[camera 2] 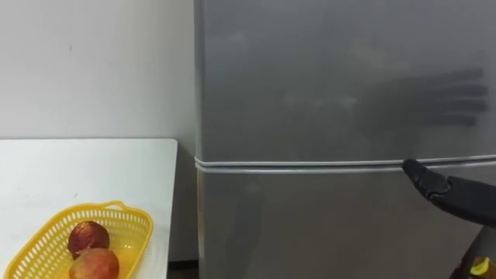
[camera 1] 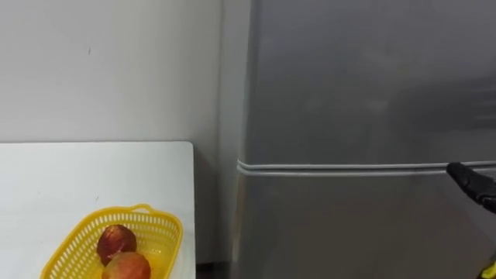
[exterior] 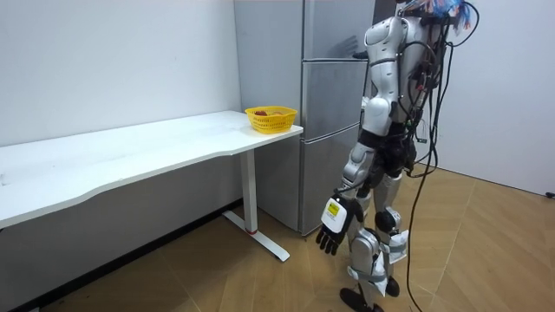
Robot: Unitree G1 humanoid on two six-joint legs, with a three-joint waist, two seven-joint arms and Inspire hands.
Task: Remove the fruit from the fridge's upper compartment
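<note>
Right eye view: right hand (camera 2: pixel 456 195) at the closed fridge (camera 2: pixel 310 77) door seam, grasp unclear; left hand (exterior: pixel 330 227) hangs relaxed

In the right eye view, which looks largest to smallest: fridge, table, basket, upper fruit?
1. fridge
2. table
3. basket
4. upper fruit
The view's edges crop all but the fruit.

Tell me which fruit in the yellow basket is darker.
The rear fruit, deep red, lying farther from the robot; the front fruit is lighter, orange-red.
</note>
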